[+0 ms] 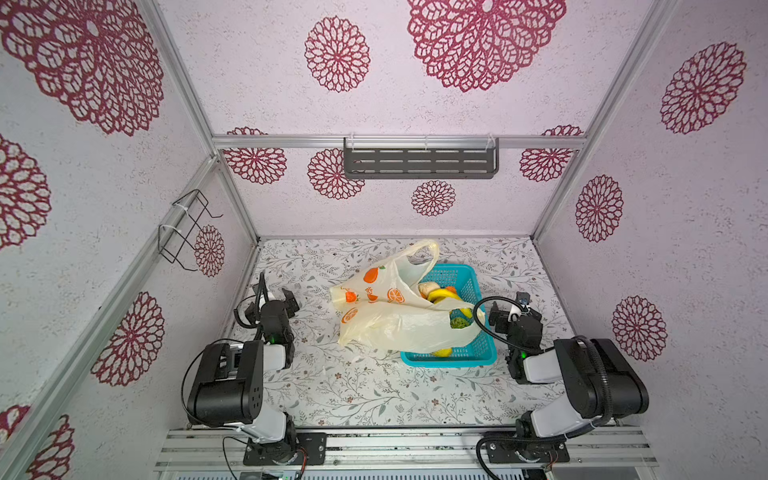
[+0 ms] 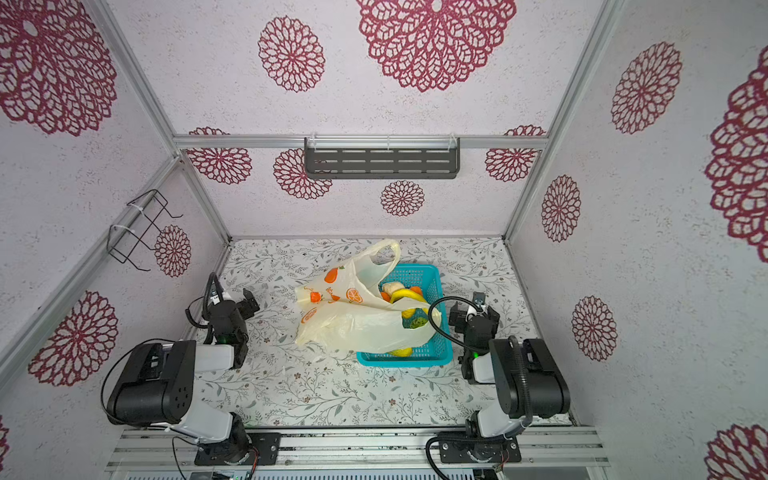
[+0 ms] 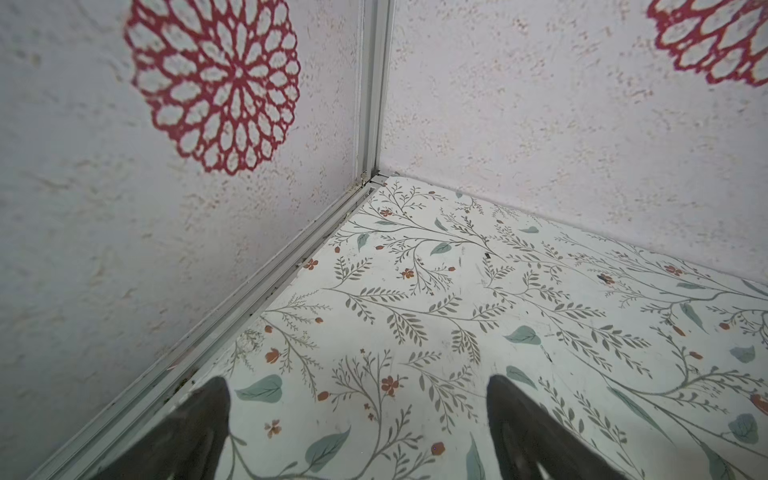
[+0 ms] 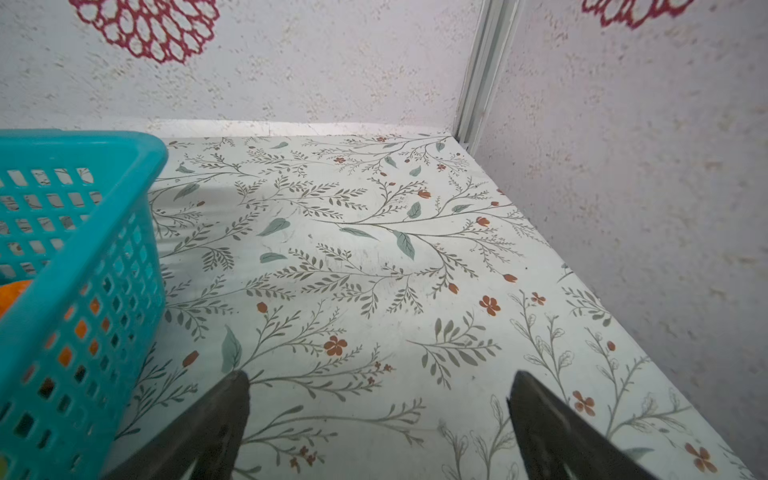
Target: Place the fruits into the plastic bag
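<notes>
Fruits point(image 1: 444, 294): piled in the basket point(image 1: 457, 272), centre-right in both top views — partly covered by the bag.
Bag point(image 1: 390, 326): draped over the basket's left side, spilling onto the table point(image 1: 353, 390).
Left gripper point(image 3: 357, 384): spread wide, empty.
Right gripper point(image 4: 378, 380): spread wide, empty — beside the basket.

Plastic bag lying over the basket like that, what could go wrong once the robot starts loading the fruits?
The plastic bag lies limp across the basket, with nothing holding its mouth open, so a dropped fruit may land on top of it. It also partly covers the fruits, like the yellow one by the near wall; the right hand reaching there might pinch the bag too.
</notes>
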Available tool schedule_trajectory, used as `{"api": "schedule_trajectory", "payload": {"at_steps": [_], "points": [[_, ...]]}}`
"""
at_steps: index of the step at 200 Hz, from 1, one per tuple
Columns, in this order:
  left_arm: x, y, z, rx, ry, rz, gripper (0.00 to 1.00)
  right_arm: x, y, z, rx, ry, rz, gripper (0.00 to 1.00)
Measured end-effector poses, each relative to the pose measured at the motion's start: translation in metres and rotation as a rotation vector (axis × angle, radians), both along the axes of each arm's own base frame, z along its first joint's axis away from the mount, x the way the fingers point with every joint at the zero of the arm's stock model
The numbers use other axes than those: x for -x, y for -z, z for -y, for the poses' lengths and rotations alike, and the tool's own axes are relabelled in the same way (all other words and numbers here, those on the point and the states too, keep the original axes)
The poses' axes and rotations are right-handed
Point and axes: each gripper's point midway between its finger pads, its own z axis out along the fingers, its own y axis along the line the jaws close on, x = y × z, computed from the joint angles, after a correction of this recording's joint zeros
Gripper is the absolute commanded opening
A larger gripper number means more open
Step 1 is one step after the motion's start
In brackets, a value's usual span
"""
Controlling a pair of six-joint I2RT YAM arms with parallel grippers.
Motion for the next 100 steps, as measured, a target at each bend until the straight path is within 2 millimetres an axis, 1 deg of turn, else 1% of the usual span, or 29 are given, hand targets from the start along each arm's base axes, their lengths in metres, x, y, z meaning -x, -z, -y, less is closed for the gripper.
{"api": "schedule_trajectory", "payload": {"at_steps": [100], "points": [[-0.0003,0.0,0.0006,0.0,0.004,0.0,0.97,-0.0002,0.0001,-0.0012,-0.002,-0.007,0.0,0.99]]}}
